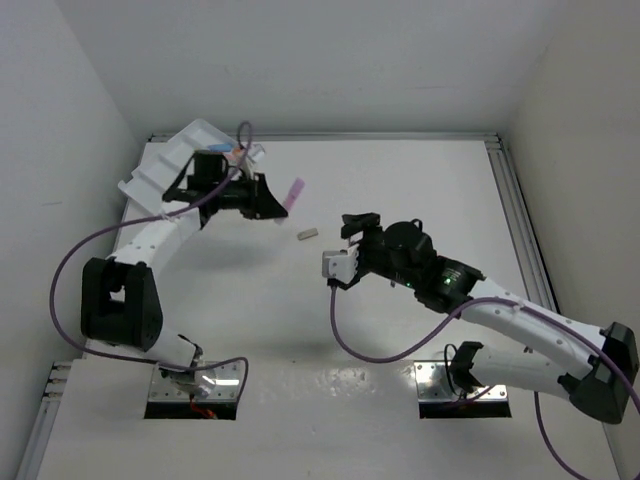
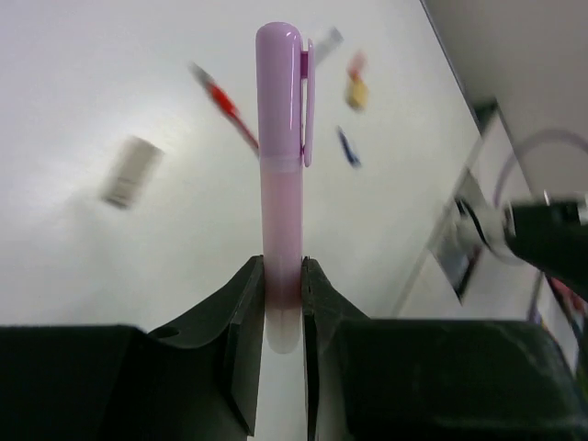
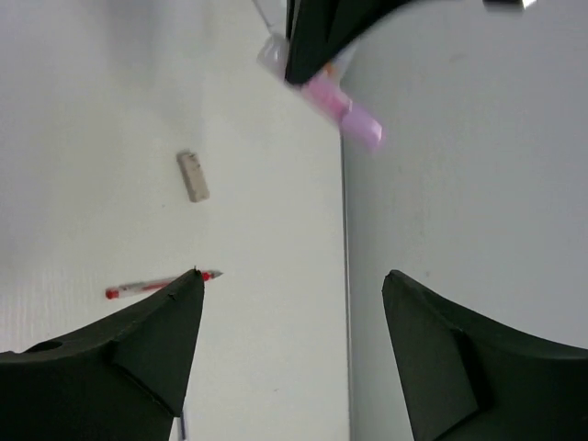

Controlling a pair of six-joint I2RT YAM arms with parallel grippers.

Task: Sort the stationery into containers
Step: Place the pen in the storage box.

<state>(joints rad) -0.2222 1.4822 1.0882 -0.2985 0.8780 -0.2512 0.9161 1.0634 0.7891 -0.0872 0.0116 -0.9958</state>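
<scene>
A stubby pink plastic marker (image 2: 280,138) clenched in the left tool (image 2: 283,287); right tool (image 3: 294,280) released and empty.
Pinched near its tail with most of its length jutting past the fingertips, it may pivot or slip out on the way to the white ridged plastic tray (image 1: 160,175) behind the left tool; the arm hides most of the tray's contents. A small beige eraser (image 3: 192,175) lies on the white worktop (image 3: 92,138) ahead of the right tool.

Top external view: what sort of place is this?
Probably a lab robot cell: plain white walls enclose a white table, with a metal rail along its edge.
</scene>
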